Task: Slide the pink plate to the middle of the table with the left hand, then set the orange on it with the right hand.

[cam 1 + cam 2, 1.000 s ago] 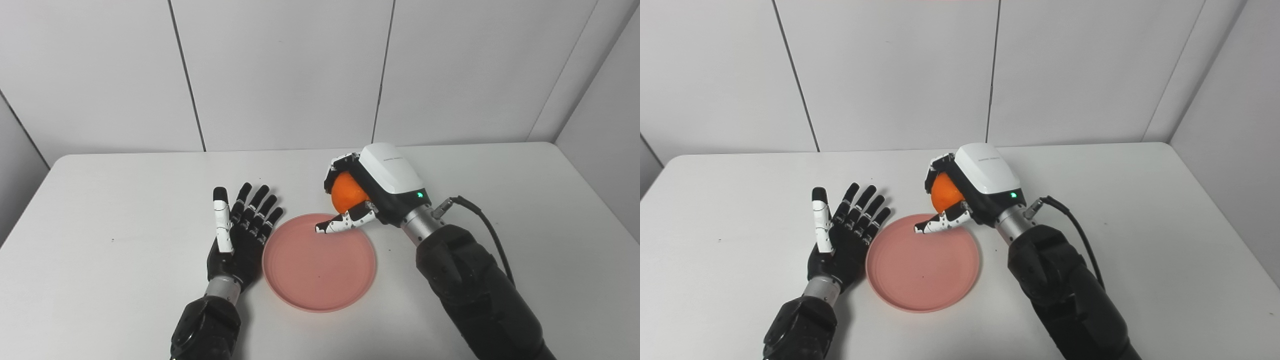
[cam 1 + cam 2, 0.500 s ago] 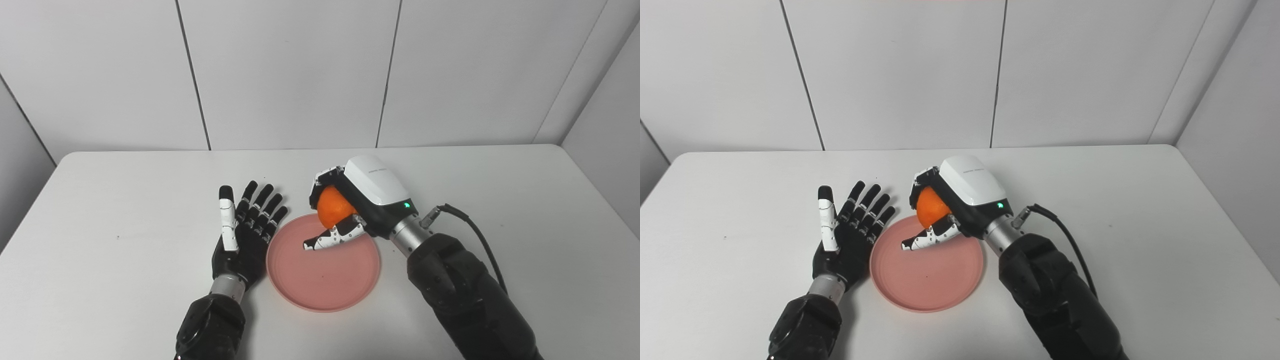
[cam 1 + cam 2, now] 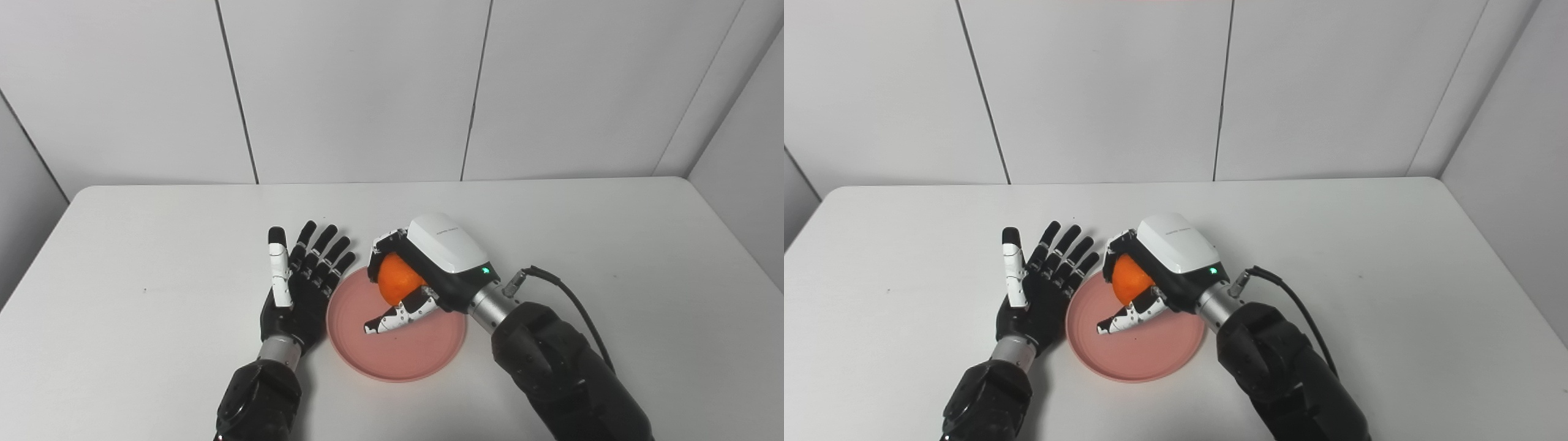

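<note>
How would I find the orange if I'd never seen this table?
Look at the middle of the white table, where a pink plate lies. Over it, the right hand holds the orange. It's the only round, bright orange thing there.

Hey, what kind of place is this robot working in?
Probably a robot test bench: a bare white table boxed in by plain white wall panels, holding only a pink plate.

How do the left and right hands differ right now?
The left hand is open, fingers spread, holding nothing; the right hand is shut on the orange. The left lies beside the plate; the right is over it. The left shows a dark palm, the right a white back. Both have black fingers.
</note>
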